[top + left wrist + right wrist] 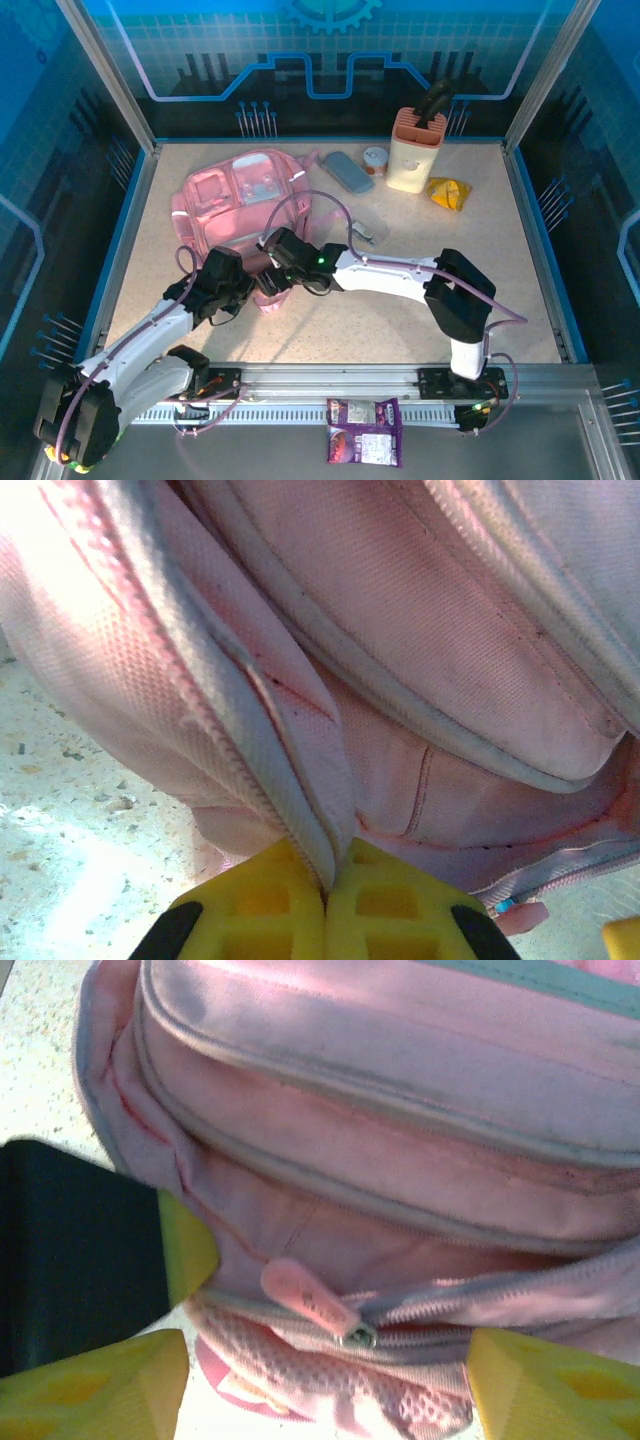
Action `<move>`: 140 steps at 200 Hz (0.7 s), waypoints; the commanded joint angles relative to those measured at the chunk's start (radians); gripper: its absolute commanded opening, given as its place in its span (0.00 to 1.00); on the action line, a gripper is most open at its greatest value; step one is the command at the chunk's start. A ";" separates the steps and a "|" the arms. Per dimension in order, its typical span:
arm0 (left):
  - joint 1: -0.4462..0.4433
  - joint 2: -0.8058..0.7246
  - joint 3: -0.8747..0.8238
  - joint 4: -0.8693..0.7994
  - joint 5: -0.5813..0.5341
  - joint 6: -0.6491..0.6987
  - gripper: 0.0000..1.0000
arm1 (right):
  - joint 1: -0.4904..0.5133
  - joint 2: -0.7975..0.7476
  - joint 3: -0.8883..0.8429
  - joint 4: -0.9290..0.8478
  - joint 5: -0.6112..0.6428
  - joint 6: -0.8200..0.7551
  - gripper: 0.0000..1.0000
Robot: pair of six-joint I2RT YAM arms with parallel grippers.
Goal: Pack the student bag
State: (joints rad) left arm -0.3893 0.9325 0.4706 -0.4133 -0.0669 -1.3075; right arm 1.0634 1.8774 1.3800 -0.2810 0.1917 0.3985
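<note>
The student bag (240,190), pink with pale pockets and a clear window, lies at the back left of the table. My left gripper (249,286) is at its near edge. In the left wrist view the yellow fingers (262,905) are pressed together on the bag's zipper-edged fabric (300,810). My right gripper (274,244) is over the bag's near side, just beside the left one. Its jaws stand wide apart (330,1380) either side of a pink zipper pull (305,1295), touching nothing. The zip (480,1305) runs to the right.
Behind and right of the bag lie a grey pencil case (347,171), a small round tin (375,160), a cream holder (415,150) and a yellow packet (447,192). A small clear item (368,233) lies by the right arm. A purple packet (364,432) sits below the rail.
</note>
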 commanded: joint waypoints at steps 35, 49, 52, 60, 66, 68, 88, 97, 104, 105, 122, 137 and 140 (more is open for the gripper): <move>-0.011 -0.050 0.053 0.059 0.010 0.013 0.00 | -0.016 0.134 0.141 -0.041 0.069 -0.066 0.77; -0.011 -0.062 0.052 0.059 0.009 0.008 0.00 | -0.017 0.135 0.152 -0.058 0.124 -0.083 0.71; -0.011 -0.064 0.053 0.059 0.009 0.009 0.00 | -0.017 0.131 0.152 -0.063 0.138 -0.082 0.69; -0.011 -0.071 0.054 0.054 0.004 0.012 0.00 | -0.017 0.114 0.138 -0.068 0.170 -0.084 0.66; -0.011 -0.075 0.057 0.050 0.004 0.013 0.00 | -0.018 0.097 0.120 -0.062 0.183 -0.087 0.62; -0.011 -0.076 0.057 0.048 0.003 0.013 0.00 | -0.019 0.091 0.114 -0.060 0.185 -0.089 0.61; -0.011 -0.089 0.063 0.037 -0.003 0.017 0.00 | -0.018 0.038 0.059 -0.065 0.199 -0.091 0.46; -0.011 -0.093 0.065 0.034 -0.008 0.018 0.00 | -0.019 0.015 0.035 -0.070 0.204 -0.080 0.41; -0.011 -0.095 0.064 0.034 -0.010 0.020 0.00 | -0.019 -0.002 0.011 -0.067 0.201 -0.070 0.37; -0.011 -0.096 0.064 0.035 -0.010 0.019 0.00 | -0.019 -0.005 0.006 -0.065 0.201 -0.069 0.36; -0.011 -0.091 0.063 0.041 -0.011 0.019 0.00 | -0.027 -0.032 -0.037 -0.031 0.159 -0.056 0.26; -0.011 -0.084 0.063 0.047 -0.009 0.017 0.00 | -0.037 -0.045 -0.051 -0.009 0.092 -0.043 0.21; -0.011 -0.083 0.063 0.047 -0.008 0.018 0.00 | -0.039 -0.048 -0.053 -0.005 0.077 -0.039 0.21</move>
State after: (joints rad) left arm -0.3901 0.8635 0.4709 -0.4206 -0.0750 -1.3075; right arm 1.0454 1.8713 1.3586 -0.3130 0.3382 0.3363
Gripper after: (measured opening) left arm 0.052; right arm 0.224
